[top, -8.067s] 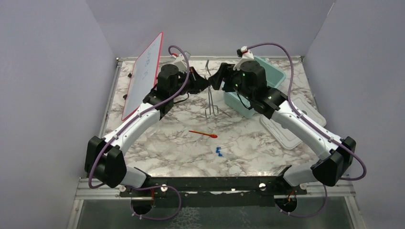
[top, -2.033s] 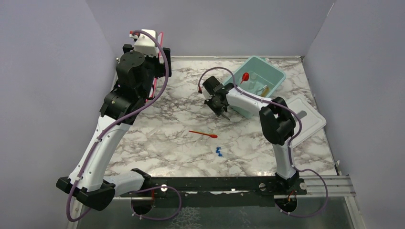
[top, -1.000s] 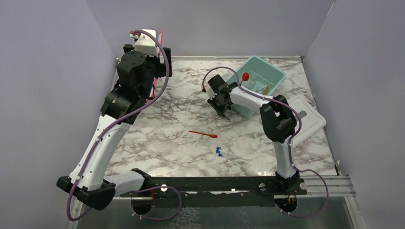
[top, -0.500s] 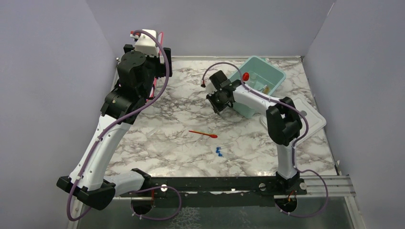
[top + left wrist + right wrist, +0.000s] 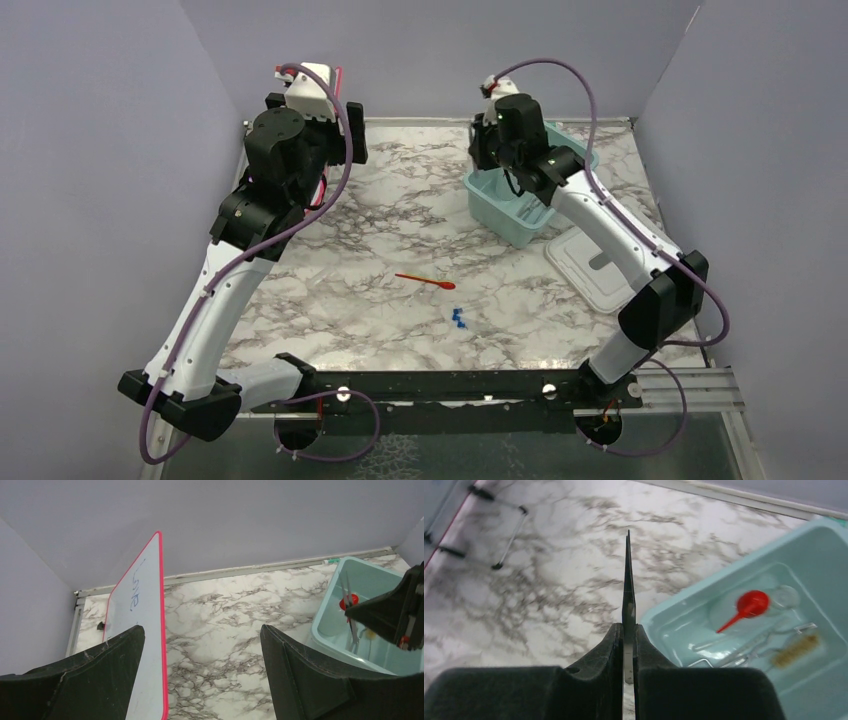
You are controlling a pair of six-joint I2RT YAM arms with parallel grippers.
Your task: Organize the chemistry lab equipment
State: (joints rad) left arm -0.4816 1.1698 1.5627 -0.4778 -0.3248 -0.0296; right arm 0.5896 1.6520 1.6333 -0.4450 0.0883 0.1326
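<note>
— Metal tongs (image 5: 628, 580): who has them?

— The right gripper (image 5: 628, 626). Its fingers are pressed tight on them. In the right wrist view the tongs show edge-on, as a thin dark strip pointing away from the camera.

— Where is that?

— By the far left corner of the pale teal tub (image 5: 495, 212), which sits at the back right of the marble table (image 5: 340, 300). I cannot tell whether the tongs touch the rim.

— What lies inside the tub?

— A red funnel (image 5: 749, 605), with a small clear glass vessel (image 5: 785, 596) just beside its wide end. A tan-bristled wire brush (image 5: 796, 650) is nearer the camera than those two, its wire handle running left across the tub floor.

— And the left gripper (image 5: 201, 630)?

— It hangs high at the back left with its fingers spread wide. The pink-edged whiteboard (image 5: 142, 630) stands tilted beyond it, against the left side of the table.

— What is out on the open marble?

— The thin red-orange spatula (image 5: 425, 281) lies near the middle. The blue-capped clear tubes (image 5: 458, 320) lie near it on the side toward the arm bases, not touching it. The white lid (image 5: 600, 265) lies flat just beside the tub, on its near right.
</note>
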